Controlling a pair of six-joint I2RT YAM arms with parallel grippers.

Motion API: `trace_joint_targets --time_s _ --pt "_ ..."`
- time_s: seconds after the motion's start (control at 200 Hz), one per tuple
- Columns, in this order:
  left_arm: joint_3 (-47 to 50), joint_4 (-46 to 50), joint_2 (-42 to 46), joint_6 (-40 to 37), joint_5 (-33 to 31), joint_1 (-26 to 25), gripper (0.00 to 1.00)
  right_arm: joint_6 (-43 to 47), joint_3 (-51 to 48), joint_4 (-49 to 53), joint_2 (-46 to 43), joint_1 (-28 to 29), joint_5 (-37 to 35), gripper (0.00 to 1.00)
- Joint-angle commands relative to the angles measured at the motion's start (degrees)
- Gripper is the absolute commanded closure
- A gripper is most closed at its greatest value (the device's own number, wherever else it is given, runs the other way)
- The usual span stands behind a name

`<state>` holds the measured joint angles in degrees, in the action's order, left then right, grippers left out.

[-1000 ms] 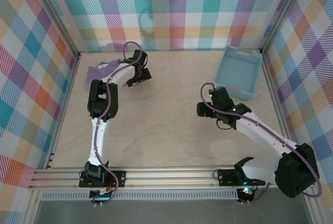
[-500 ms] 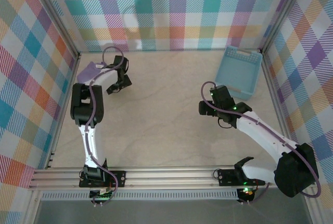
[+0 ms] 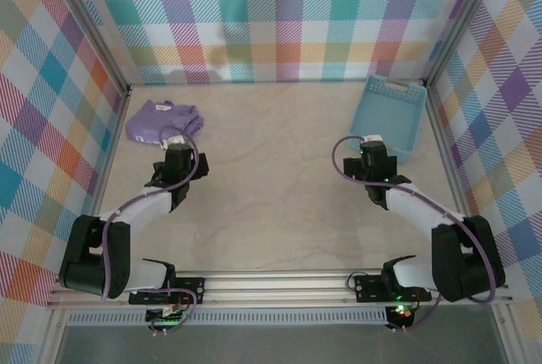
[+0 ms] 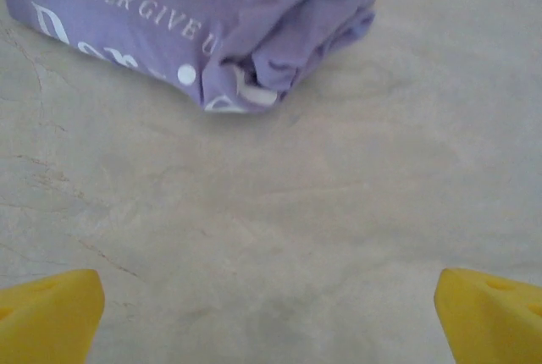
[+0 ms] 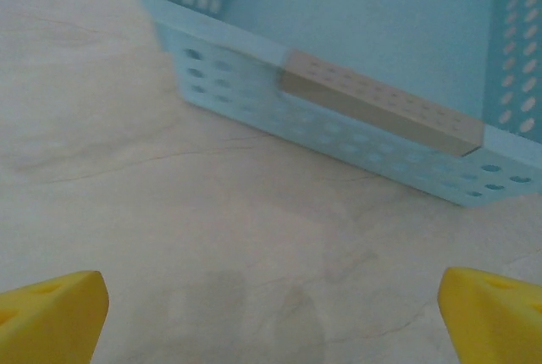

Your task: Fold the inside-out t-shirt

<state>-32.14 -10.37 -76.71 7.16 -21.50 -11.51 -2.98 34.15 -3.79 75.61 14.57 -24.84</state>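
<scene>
The lavender t-shirt (image 3: 163, 120) lies folded into a small bundle at the far left corner of the table, pale lettering on its top face (image 4: 161, 17). My left gripper (image 3: 175, 149) hovers just in front of the bundle, apart from it, jaws open and nothing between the yellow fingertips (image 4: 47, 313). My right gripper (image 3: 373, 149) sits on the right side of the table, open and empty, its yellow fingertips (image 5: 491, 309) spread wide above bare table, just short of the basket.
A light blue slotted basket (image 3: 391, 117) stands at the far right, its near wall (image 5: 339, 127) close ahead of the right gripper. Checked walls enclose the table on three sides. Bare beige table (image 3: 271, 186) lies between the two arms.
The left arm has drawn back from the t-shirt toward the near edge, leaving the bundle lying free. The right gripper has turned to face the basket. Both grippers have opened wider.
</scene>
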Motion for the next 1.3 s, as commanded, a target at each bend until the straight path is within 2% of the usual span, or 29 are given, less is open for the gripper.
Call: trace_joint_targets --time_s 0.0,0.11,0.165,0.355,0.395,0.535,0.565,0.685,1.295 --pt "1.7 -16.2 -3.6 -8.2 -2.2 0.2 0.0 3.1 -2.6 -15.4 2.9 -3.3 6.5 0.0" --pt "5.0 -27.2 -7.9 -10.2 0.3 1.3 0.0 5.9 -5.6 -22.6 4.2 -3.6 11.1 0.0" --pt "5.8 -29.9 -9.7 -10.4 3.5 2.2 0.0 7.5 -7.6 -28.2 3.9 -3.9 14.3 0.0" --pt "9.3 -39.7 -13.5 -8.5 7.4 5.1 0.0 7.9 -12.5 -43.0 6.9 -8.3 21.3 0.0" --pt "8.9 -36.4 -12.4 -7.8 8.6 5.6 0.0 6.5 -11.7 -41.6 7.7 -9.4 21.9 0.0" --pt "8.8 -36.9 -12.7 -7.9 8.9 5.9 0.0 3.1 -11.4 -46.8 13.0 -13.1 25.2 0.0" --pt "8.9 -37.5 -12.8 -7.9 8.8 5.8 0.0 3.0 -11.0 -44.1 12.0 -13.5 25.5 0.0" --pt "8.8 -37.2 -12.7 -7.9 8.8 5.8 0.0 2.0 -10.9 -44.4 12.2 -13.4 22.6 0.0" --pt "8.9 -37.3 -12.7 -7.9 8.8 5.9 0.0 2.1 -10.3 -43.0 12.3 -13.8 24.4 0.0"
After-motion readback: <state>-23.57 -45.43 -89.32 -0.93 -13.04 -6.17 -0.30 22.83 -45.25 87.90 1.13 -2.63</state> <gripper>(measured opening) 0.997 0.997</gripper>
